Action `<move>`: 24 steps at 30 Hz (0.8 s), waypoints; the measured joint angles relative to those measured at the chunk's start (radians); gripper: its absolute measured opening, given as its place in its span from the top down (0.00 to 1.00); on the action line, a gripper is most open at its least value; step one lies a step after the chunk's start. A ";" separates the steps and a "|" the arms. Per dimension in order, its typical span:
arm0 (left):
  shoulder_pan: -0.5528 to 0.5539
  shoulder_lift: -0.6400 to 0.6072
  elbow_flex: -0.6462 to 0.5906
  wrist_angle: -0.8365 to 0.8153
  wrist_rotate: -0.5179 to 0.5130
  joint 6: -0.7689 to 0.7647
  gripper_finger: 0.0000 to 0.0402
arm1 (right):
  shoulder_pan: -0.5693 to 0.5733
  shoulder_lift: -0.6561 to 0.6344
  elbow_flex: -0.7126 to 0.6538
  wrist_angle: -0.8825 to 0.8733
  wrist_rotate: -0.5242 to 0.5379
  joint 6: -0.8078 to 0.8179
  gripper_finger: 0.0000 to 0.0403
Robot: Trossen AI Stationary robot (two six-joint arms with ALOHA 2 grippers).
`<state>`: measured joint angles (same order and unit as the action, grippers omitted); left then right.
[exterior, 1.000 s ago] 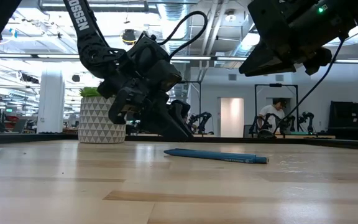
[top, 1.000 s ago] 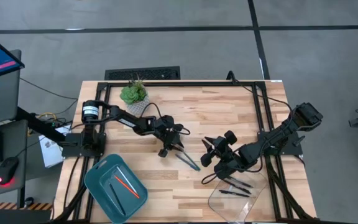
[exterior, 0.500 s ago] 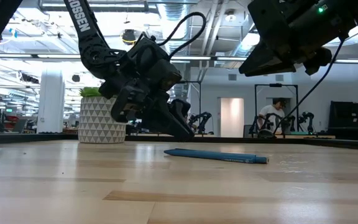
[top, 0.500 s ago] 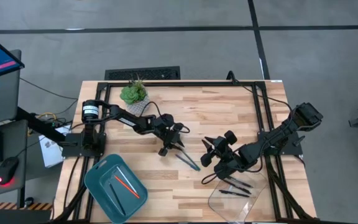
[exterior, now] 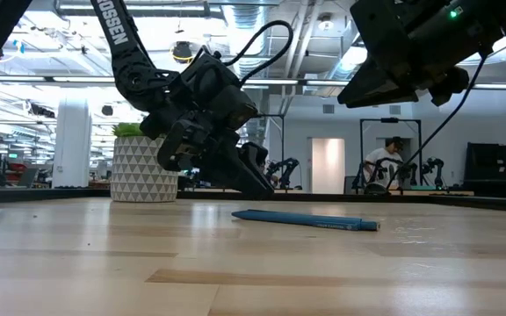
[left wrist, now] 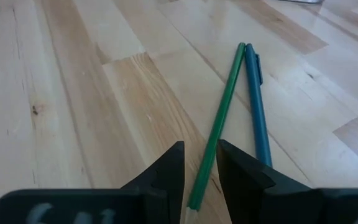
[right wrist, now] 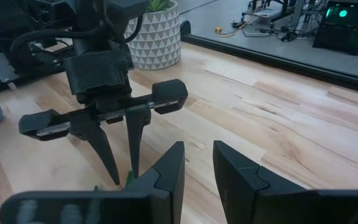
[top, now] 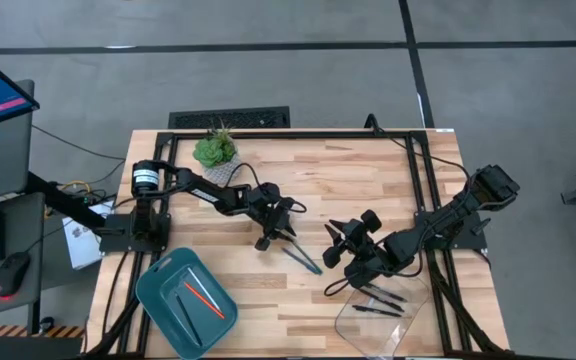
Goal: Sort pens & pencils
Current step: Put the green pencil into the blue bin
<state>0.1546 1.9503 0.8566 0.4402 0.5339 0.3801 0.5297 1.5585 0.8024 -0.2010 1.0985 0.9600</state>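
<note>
A green pencil (left wrist: pixel 219 118) and a teal-blue pen (left wrist: pixel 258 106) lie side by side on the wooden table near its middle (top: pixel 303 258). My left gripper (left wrist: pixel 199 180) points down at a slant, open, with one finger on either side of the pencil's near end; I see no touch. My right gripper (right wrist: pixel 197 165) hangs open above the table just right of the pair, with nothing between its fingers. An orange-red pencil (top: pixel 204 298) lies in the teal tray (top: pixel 158 290). Black pens (top: pixel 380 297) lie in the clear tray (top: pixel 408 325).
A small plant in a white patterned pot (top: pixel 215 155) stands at the far left. A black frame (top: pixel 298 133) runs round the table top. The teal tray sits at the near left corner, the clear tray at the near right. A person (exterior: pixel 383 161) works far off in the room.
</note>
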 joint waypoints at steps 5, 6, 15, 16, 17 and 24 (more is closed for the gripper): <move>-0.002 0.000 0.000 -0.001 0.001 0.000 0.79 | 0.000 0.000 0.000 0.000 0.000 0.000 0.73; -0.002 0.000 0.000 -0.001 0.002 0.000 0.79 | 0.000 0.000 0.000 0.000 0.000 0.000 0.73; -0.003 0.000 0.000 0.007 0.005 0.002 0.79 | 0.000 0.000 0.000 0.000 0.000 0.000 0.73; -0.003 0.000 0.000 0.006 0.008 0.002 0.79 | 0.000 0.000 0.000 0.000 0.000 0.000 0.73; -0.002 0.000 0.000 0.005 0.012 0.001 0.79 | 0.000 0.000 0.000 0.000 0.000 0.000 0.73; -0.002 0.000 0.000 0.006 0.023 -0.005 0.79 | 0.000 0.000 0.000 0.000 0.000 0.000 0.73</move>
<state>0.1524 1.9503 0.8570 0.4465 0.5571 0.3754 0.5297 1.5585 0.8024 -0.2010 1.0985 0.9596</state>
